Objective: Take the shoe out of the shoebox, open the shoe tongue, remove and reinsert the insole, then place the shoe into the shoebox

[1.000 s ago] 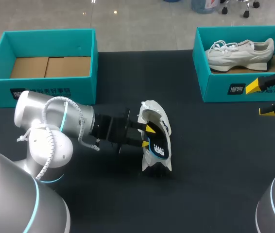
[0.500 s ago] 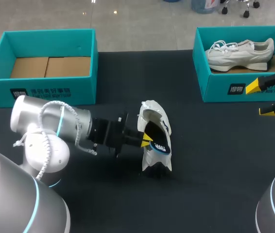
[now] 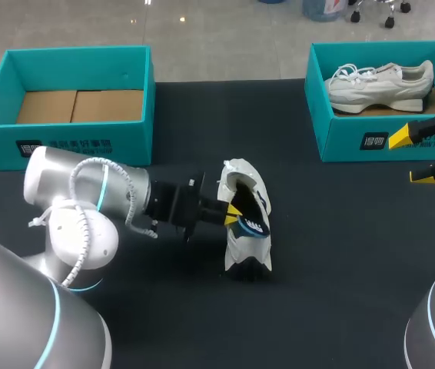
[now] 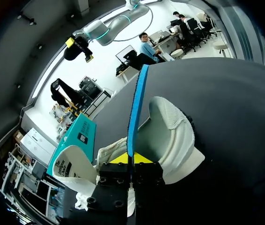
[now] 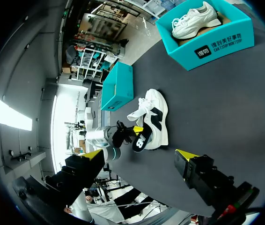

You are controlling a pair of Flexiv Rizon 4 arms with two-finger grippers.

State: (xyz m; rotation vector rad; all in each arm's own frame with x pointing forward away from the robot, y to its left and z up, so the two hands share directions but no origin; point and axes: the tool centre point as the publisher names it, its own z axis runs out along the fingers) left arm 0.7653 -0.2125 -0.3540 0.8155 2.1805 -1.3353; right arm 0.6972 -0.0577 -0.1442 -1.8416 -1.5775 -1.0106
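Shoe (image 3: pixel 242 196) is out of the box, upright mid-desk (image 3: pixel 340 269). Our left pincer (image 3: pixel 233 214) is clamped on the insole (image 3: pixel 251 226), partway out of the shoe. Right pincer (image 3: pixel 413 156) at 3 o'clock, fingers apart, w/ nothing in it. We reckon reseating the insole & boxing are left.

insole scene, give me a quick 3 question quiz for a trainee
1. True or false: the left jaws are shut on the insole.
2. The shoe next to those jaws is: A) on the table B) in a box C) on the floor
3. What lies in the right box?

Key: 1 true; 2 A; 3 a second shoe
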